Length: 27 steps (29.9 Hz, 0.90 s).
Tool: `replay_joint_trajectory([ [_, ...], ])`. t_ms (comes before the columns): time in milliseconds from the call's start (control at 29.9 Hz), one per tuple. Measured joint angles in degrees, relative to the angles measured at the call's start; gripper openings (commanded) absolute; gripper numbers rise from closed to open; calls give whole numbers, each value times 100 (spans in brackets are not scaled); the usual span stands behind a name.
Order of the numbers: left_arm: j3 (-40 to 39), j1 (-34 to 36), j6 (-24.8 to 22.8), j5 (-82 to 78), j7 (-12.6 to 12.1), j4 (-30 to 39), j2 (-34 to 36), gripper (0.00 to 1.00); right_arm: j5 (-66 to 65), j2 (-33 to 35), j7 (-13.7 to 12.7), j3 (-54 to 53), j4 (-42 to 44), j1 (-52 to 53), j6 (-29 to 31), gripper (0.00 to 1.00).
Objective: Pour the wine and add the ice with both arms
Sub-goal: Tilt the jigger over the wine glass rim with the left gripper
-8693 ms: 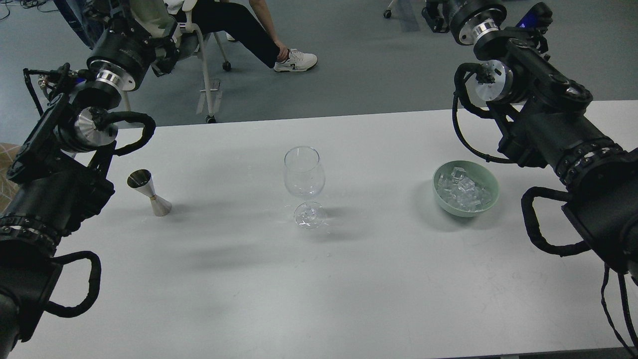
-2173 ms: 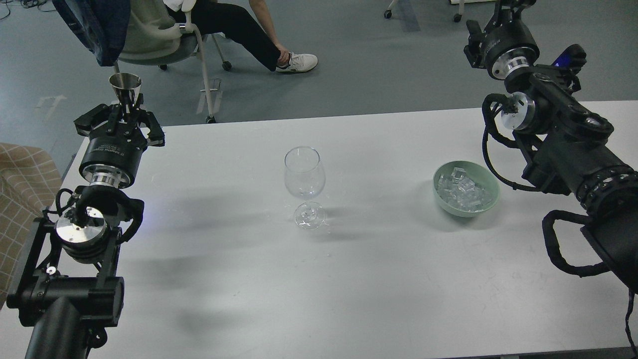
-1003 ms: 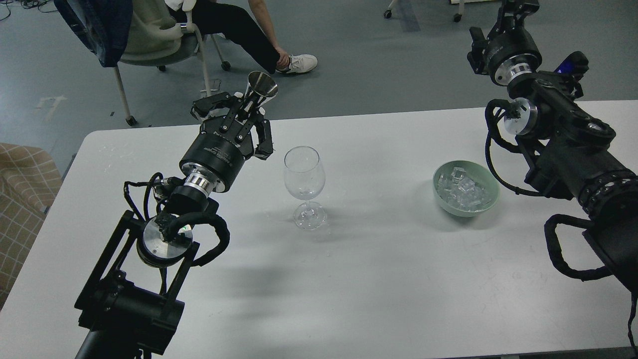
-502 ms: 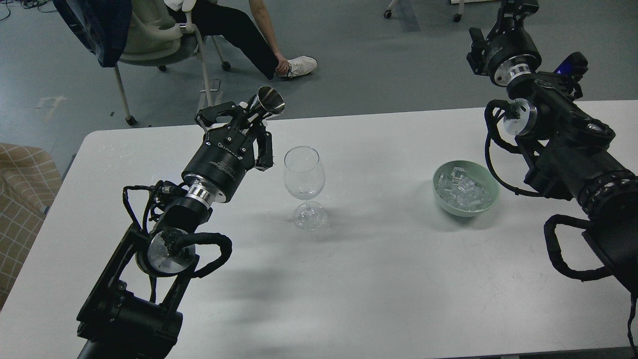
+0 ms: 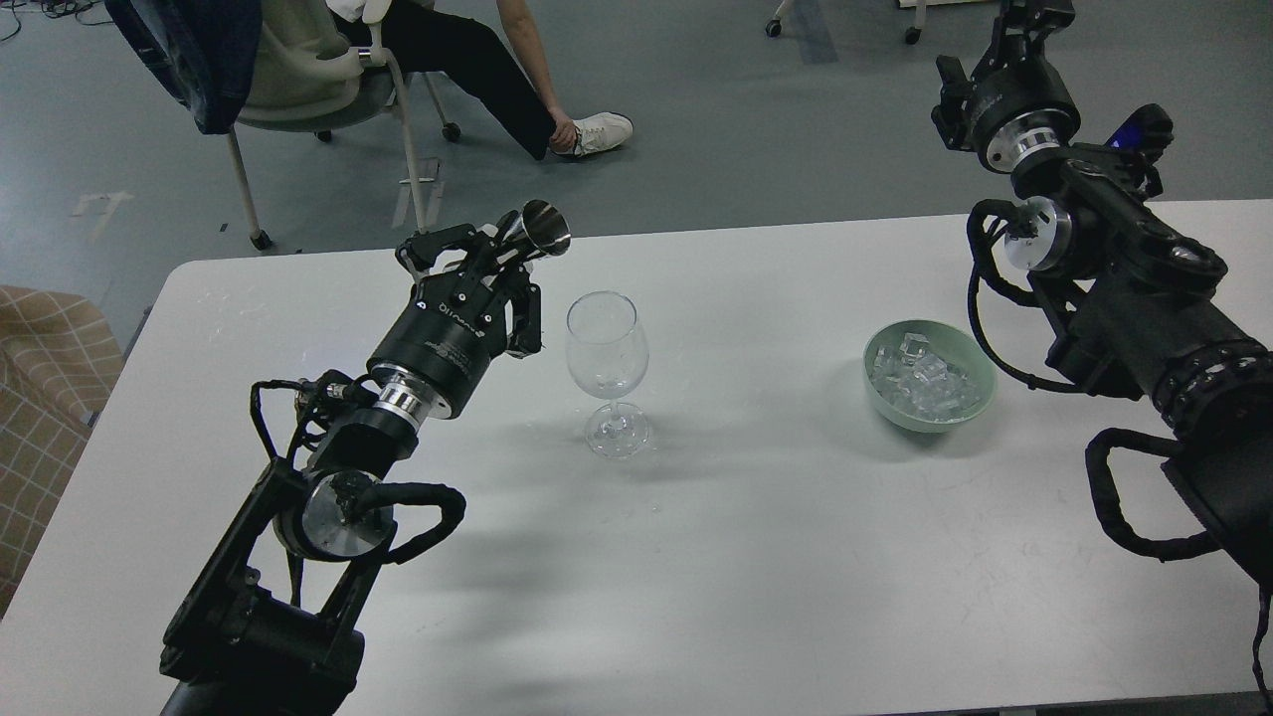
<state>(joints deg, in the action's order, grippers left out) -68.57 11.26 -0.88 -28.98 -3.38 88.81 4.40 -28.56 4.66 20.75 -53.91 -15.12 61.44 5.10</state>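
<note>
A clear wine glass (image 5: pixel 607 348) stands upright at the middle of the white table (image 5: pixel 696 557). My left gripper (image 5: pixel 505 254) is shut on a steel jigger (image 5: pixel 535 231), held tilted to the right, just left of and above the glass rim. The wine inside the jigger does not show. A pale green bowl (image 5: pixel 980 383) holds a pile of clear ice cubes (image 5: pixel 920 380) right of the glass. My right gripper (image 5: pixel 1029 12) is high at the top right, far behind the bowl, cut by the frame edge; its fingers cannot be told apart.
A seated person's legs and white shoe (image 5: pixel 597 129) and a wheeled chair (image 5: pixel 328 89) are on the grey floor behind the table. A checked cushion (image 5: pixel 40 398) is at the left edge.
My left gripper has carried the jigger from the far left to beside the glass and tilted it further toward the rim. The right arm has moved aside and down.
</note>
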Motion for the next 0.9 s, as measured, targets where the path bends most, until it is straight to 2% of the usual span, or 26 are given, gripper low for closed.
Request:
replay_joint_trajectory([
  [568, 4, -116, -282, -523, 205, -158, 179, 12, 0, 0, 0, -6, -2, 1, 0, 100],
  [903, 24, -116, -359, -821, 217, -162, 180, 12, 0, 0, 2, -5, -3, -1, 0, 100],
])
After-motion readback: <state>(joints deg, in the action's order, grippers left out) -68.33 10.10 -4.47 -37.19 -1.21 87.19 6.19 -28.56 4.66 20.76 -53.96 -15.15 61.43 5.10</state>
